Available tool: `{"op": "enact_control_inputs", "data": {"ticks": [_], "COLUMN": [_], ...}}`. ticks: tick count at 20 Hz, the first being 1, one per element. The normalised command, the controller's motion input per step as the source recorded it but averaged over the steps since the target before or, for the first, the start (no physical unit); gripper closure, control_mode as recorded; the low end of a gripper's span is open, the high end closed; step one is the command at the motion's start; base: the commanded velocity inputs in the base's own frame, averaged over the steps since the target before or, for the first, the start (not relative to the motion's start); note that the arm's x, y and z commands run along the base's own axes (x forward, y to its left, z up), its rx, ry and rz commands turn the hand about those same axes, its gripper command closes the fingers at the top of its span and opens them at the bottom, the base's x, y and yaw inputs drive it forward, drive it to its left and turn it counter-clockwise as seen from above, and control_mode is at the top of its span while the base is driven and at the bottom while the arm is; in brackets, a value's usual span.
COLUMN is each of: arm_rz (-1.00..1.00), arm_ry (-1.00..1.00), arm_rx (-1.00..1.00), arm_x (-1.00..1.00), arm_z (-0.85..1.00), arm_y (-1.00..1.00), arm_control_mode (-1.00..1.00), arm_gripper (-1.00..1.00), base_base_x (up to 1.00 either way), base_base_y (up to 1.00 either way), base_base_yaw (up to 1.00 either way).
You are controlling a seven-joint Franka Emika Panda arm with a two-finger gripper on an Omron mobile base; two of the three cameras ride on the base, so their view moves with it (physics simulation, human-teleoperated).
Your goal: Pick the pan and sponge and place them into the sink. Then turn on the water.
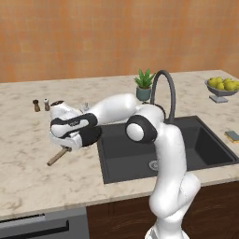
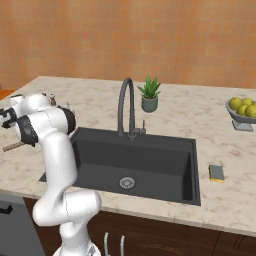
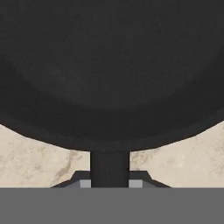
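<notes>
Pan (image 3: pixel 109 70): black, round, on tabletop (image 1: pixel 28 177) left of sink; seen close in hand view, dark neck of handle runs down between the finger tips; in left base view body is partly hidden behind the arm, wooden handle (image 1: pixel 58 156) sticks out toward front-left, lying on the marble
End effector (image 3: pixel 110 183): jaws narrow, clamped on pan's handle neck right by the rim; tips sit low over tabletop
Arm: reaches left across sink's front-left corner, hand over the pan
Sponge (image 2: pixel 216 173): flat on tabletop just right of sink, near front-right corner, greyish face up, yellow edge showing; well apart from pan
Sink (image 2: pixel 100 145): dark grey basin, round metal drain at bottom
Faucet (image 2: pixel 125 105): tall dark arch at back rim of sink
Plant (image 2: pixel 149 95): small potted, behind sink beside faucet
Fruit bowl (image 2: pixel 243 112): yellow fruit, far right on tabletop
Shakers (image 1: pixel 41 105): two small, back-left of the hand
</notes>
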Motion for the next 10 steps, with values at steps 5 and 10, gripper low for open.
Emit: {"op": "enact_control_inputs", "data": {"ticks": [5, 10], "arm_rz": [-0.47, -0.28], "arm_ry": [-0.1, -0.23], "arm_rx": [0.0, 0.0], "arm_x": [-0.25, -0.38], "arm_z": [0.16, 0.05], "arm_y": [-0.35, -0.1], "arm_control_mode": [-1.0, -1.0], "arm_gripper": [1.0, 1.0], "base_base_x": [0.0, 0.0], "base_base_y": [0.0, 0.0], "base_base_yaw": [0.0, 0.0]}}
